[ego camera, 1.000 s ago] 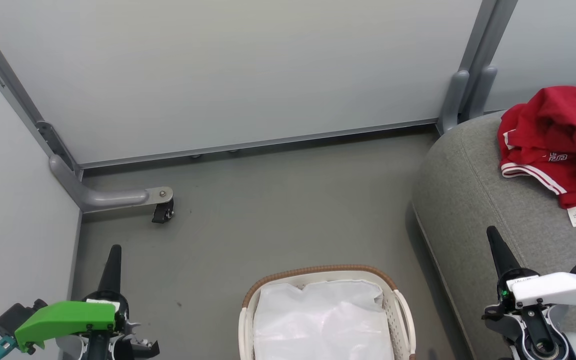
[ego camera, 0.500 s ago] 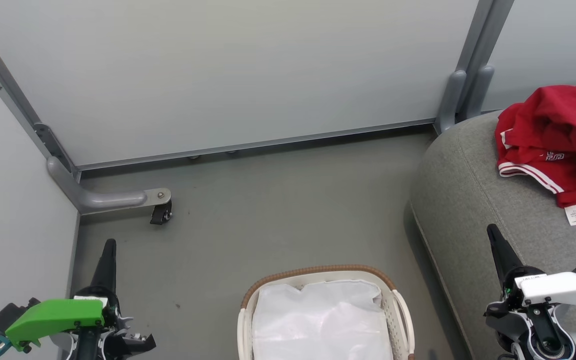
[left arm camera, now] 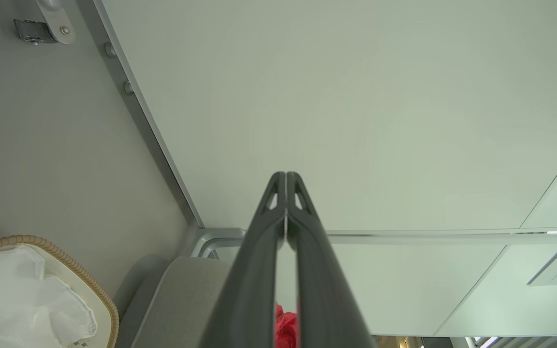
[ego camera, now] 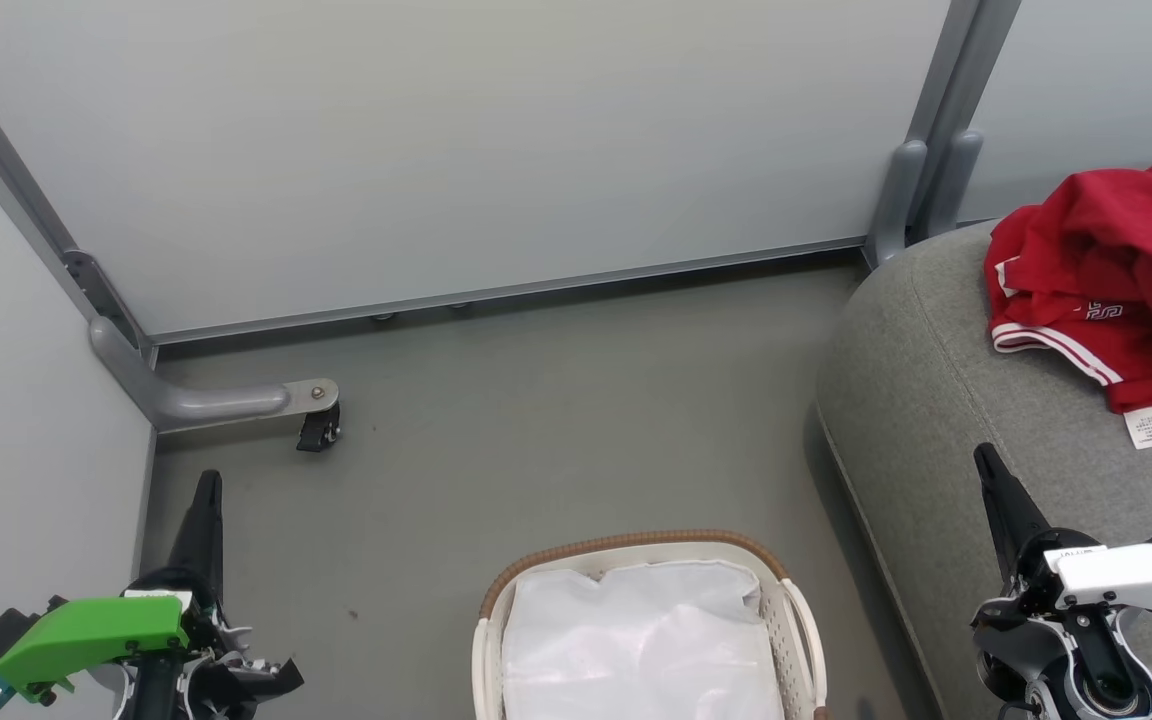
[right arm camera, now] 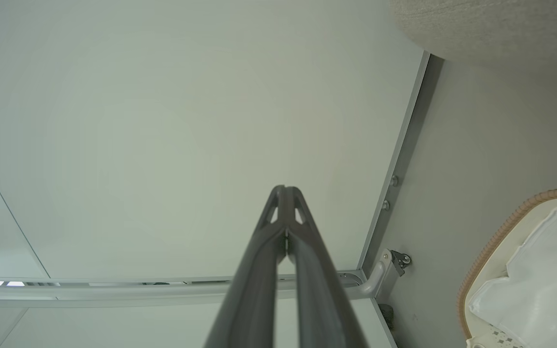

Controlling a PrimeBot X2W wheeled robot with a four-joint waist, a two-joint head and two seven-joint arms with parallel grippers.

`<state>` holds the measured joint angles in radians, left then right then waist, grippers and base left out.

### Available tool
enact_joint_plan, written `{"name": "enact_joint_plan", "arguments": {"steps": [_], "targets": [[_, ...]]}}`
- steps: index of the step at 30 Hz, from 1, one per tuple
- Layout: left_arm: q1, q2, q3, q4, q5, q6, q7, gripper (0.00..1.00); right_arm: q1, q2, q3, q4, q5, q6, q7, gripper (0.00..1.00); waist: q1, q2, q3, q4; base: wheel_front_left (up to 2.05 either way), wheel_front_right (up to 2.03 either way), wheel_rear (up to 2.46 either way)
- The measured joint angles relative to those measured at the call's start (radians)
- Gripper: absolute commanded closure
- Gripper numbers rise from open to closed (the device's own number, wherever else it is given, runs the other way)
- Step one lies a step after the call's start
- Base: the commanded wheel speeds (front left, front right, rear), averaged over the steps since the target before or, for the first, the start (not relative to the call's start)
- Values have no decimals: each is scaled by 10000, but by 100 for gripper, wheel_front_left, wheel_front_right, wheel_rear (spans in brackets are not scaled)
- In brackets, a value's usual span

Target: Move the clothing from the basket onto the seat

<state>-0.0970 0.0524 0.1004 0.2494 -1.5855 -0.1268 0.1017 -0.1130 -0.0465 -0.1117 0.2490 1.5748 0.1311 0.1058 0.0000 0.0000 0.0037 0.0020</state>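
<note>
Head view: the clothing (ego camera: 1106,260) sits in a red heap on the seat (ego camera: 936,400), up at abt 2 o'clock. From the right gripper (ego camera: 996,490) it lies toward 1 o'clock, near but apart. From the left gripper (ego camera: 204,500) it's way over at 2-3 o'clock, so the right arm is the nearer one. The striped hem runs roughly 10 to 4. The basket (ego camera: 636,545) is at 6 o'clock between the arms, w/ just its white liner (ego camera: 636,640) to be seen in it, so the job doesn't look done to me. There's a small white logo on the red, can't read it. The white tag (ego camera: 1147,427) has print, too small to read.

Left wrist view: left gripper (left arm camera: 285,193) has its fingers pressed together, nothing held, aimed at the wall. A sliver of red clothing (left arm camera: 285,324) shows at 6 o'clock between the fingers, w/ the seat (left arm camera: 182,299) at 7 and the basket (left arm camera: 65,263) at 8. The sign at 4 o'clock is illegible.

Right wrist view: right gripper (right arm camera: 284,203) is pressed together too, empty. The basket (right arm camera: 501,232) is at 4 o'clock and the seat (right arm camera: 491,29) at 1.
</note>
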Motion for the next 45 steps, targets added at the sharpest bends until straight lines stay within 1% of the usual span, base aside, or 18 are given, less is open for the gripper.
{"name": "enact_joint_plan", "arguments": {"steps": [6,45], "targets": [[-42,0,77,-38,-307,-10,88,100,0,-4,-17,-25,366,0,96,100,0,0,-6,-21,0,0,0],[-58,-6,113,-44,-305,-10,113,100,0,-6,-19,-29,366,0,96,100,0,0,-6,-21,0,0,0]]}}
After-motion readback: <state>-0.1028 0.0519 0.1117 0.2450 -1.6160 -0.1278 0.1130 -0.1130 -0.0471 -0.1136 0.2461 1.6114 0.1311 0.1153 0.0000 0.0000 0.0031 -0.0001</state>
